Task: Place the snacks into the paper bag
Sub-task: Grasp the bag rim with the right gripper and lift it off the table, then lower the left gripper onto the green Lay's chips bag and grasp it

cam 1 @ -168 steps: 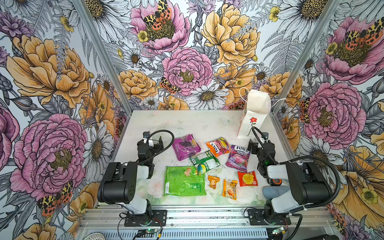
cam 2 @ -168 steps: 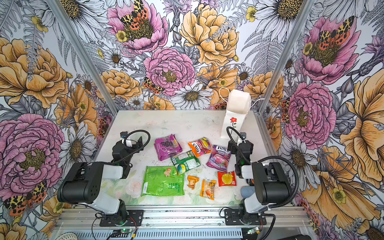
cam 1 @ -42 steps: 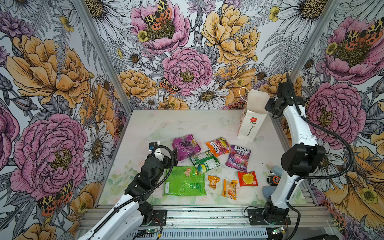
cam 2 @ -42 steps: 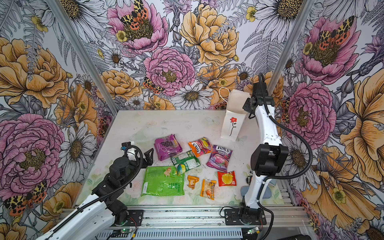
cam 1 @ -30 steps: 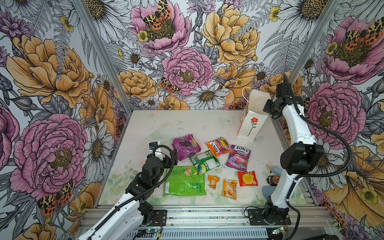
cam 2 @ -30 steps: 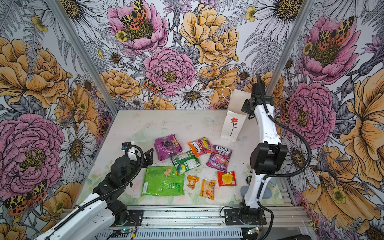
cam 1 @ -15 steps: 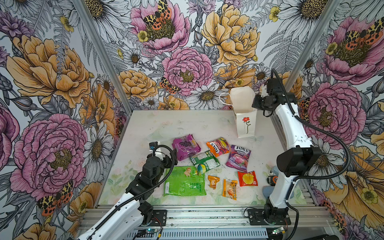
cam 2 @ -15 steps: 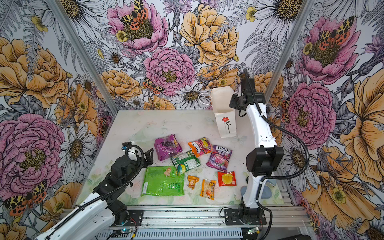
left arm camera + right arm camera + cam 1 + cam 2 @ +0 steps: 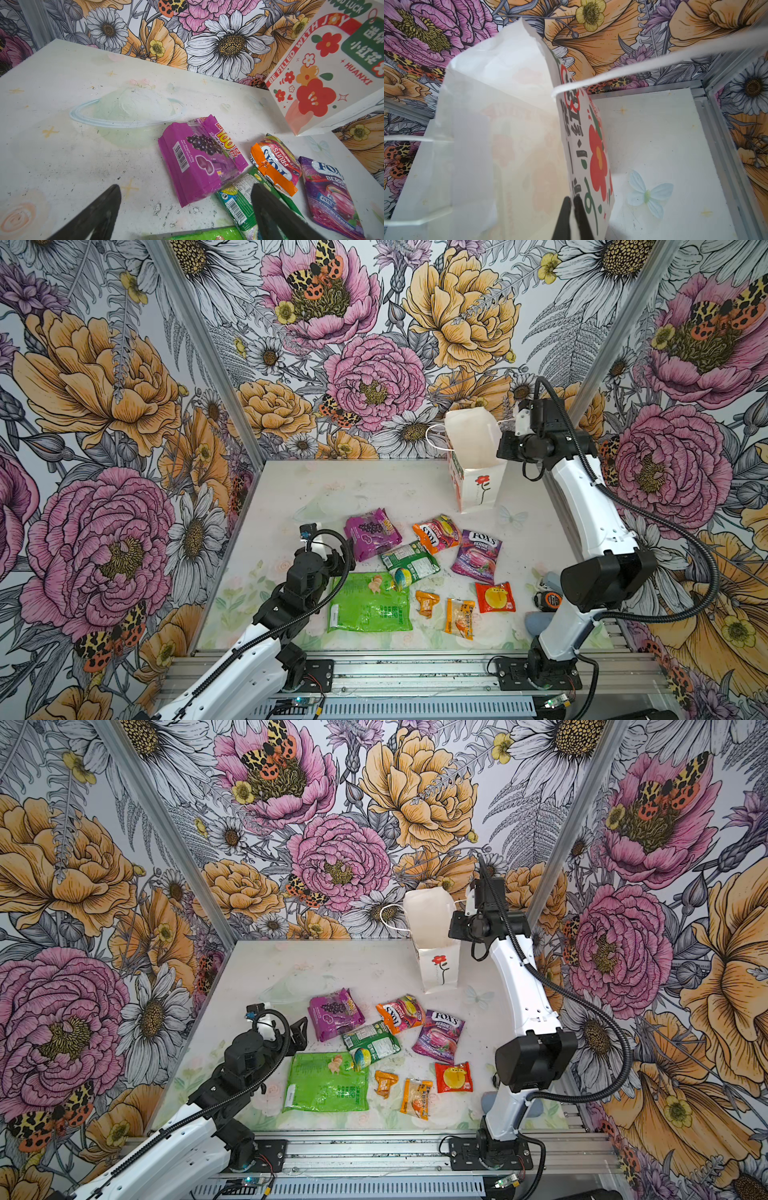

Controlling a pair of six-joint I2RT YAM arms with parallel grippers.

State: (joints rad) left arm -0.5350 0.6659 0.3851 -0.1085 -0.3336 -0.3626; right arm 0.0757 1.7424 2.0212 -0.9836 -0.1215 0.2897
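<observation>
- The paper bag [image 9: 478, 472] stands at the back right of the desk [image 9: 365, 485], mouth gaping. The right hand [image 9: 572, 200] is pinched together on the rim of its printed wall.
- The left hand [image 9: 186, 187] hovers well above the desk with its fingers wide apart and nothing between them, just short of the purple grape packet [image 9: 372, 533].
- All the snacks lie on the desk and none is in the bag: the grape packet, the orange Fox's bag [image 9: 436, 533], the purple Fox's bag [image 9: 476, 556], the green-white bag [image 9: 409, 562], the large green packet [image 9: 368, 603], two orange sachets [image 9: 426, 601] and a red sachet [image 9: 494, 597].
- The bag looks light and thin. It would likely crease or tip, so a rim pinch seems sensible.
- The packets look glossy, soft and slippery. A crimped end seam or a puffed edge is probably the best hold.
- The large green packet lies flat and may resist a finger getting under it.
- The bag's bottom is washed out in the right wrist view, so I cannot tell whether its base sits fully on the desk.
- A small round multicoloured item [image 9: 402, 576] on the green packet's corner is hard to identify.
- The right arm partly hides a grey-blue case [image 9: 538, 620] beside the tape measure [image 9: 550, 599].
</observation>
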